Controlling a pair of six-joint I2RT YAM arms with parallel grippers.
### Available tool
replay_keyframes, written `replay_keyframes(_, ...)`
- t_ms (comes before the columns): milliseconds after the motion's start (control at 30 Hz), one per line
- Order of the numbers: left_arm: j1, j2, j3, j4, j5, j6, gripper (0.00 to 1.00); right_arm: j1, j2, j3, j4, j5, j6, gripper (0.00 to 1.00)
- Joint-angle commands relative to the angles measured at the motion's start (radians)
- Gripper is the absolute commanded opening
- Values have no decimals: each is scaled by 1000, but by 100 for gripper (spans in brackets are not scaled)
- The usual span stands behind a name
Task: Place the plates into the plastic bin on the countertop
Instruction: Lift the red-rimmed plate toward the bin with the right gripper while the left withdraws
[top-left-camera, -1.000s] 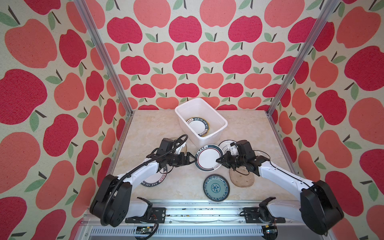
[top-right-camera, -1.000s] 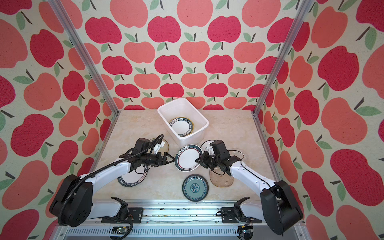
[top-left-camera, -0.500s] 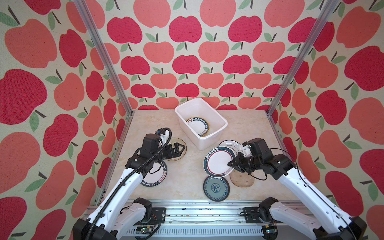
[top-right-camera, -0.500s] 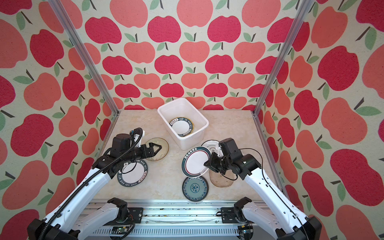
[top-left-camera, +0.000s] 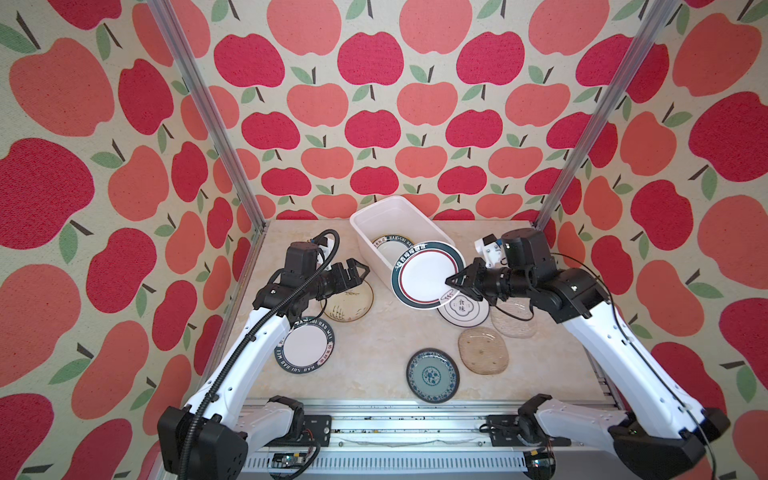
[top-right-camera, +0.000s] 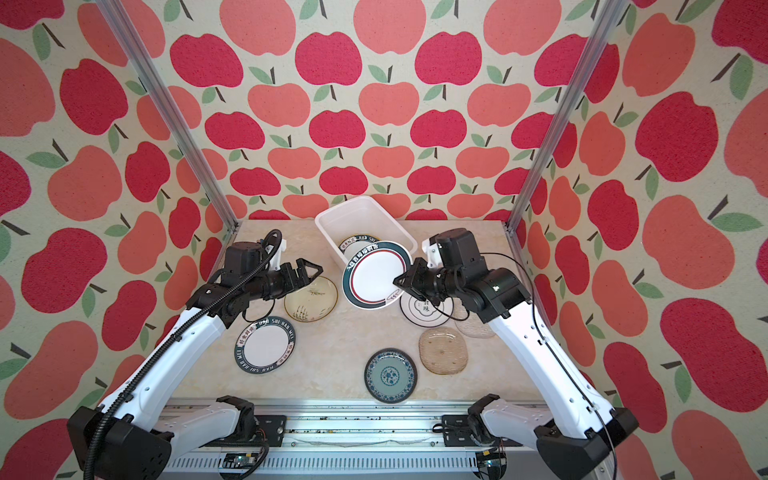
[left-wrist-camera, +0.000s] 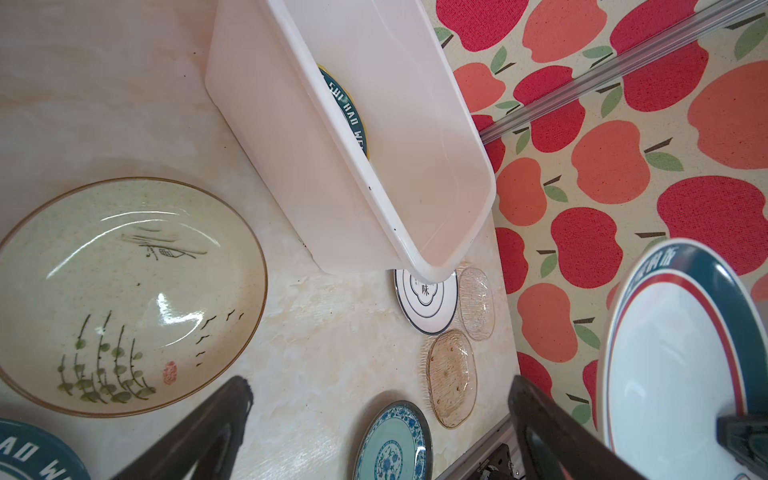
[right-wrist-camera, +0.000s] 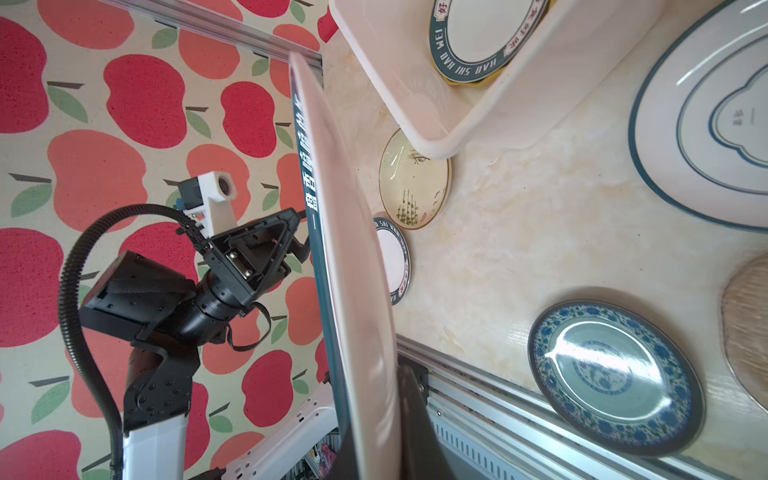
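Note:
My right gripper (top-left-camera: 451, 284) (top-right-camera: 399, 282) is shut on the rim of a white plate with a teal and red border (top-left-camera: 424, 276) (top-right-camera: 374, 276). It holds the plate tilted in the air at the near right corner of the white plastic bin (top-left-camera: 365, 245) (left-wrist-camera: 291, 158). The right wrist view shows this plate edge-on (right-wrist-camera: 345, 249) between the fingers. A dark-rimmed lettered plate (top-left-camera: 388, 247) lies inside the bin. My left gripper (top-left-camera: 361, 270) (left-wrist-camera: 380, 386) hangs open and empty above the cream painted plate (top-left-camera: 349, 305) (left-wrist-camera: 124, 291).
On the marble countertop (top-left-camera: 374, 332) lie a dark lettered-rim plate (top-left-camera: 305, 345), a blue-patterned plate (top-left-camera: 432, 376), an amber glass plate (top-left-camera: 484, 351), a clear glass plate (top-left-camera: 513, 320) and a white blue-lined plate (top-left-camera: 463, 309). Aluminium rail (top-left-camera: 415, 415) runs along the front edge.
The left gripper let go of the teal-bordered plate and drew back to the left. The right gripper has lifted that plate and carried it toward the bin.

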Motion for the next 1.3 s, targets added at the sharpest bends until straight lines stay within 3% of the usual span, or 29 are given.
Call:
replay_keyframes(0, 3, 3, 15, 19, 18, 2, 99, -30, 113, 84, 173, -40, 50, 0)
replay_keyframes(300, 3, -1, 15, 27, 10, 57, 99, -63, 436, 267, 399, -42, 190, 0)
replay_keyframes(633, 7, 36, 49, -23, -30, 88, 99, -59, 689, 431, 477, 70, 307, 0)
replay_keyframes(867, 4, 69, 106, -25, -40, 107, 99, -44, 736, 437, 516, 220, 389, 0)
replay_keyframes(1267, -34, 113, 207, -34, -56, 183, 99, 26, 760, 412, 430, 450, 445, 0)
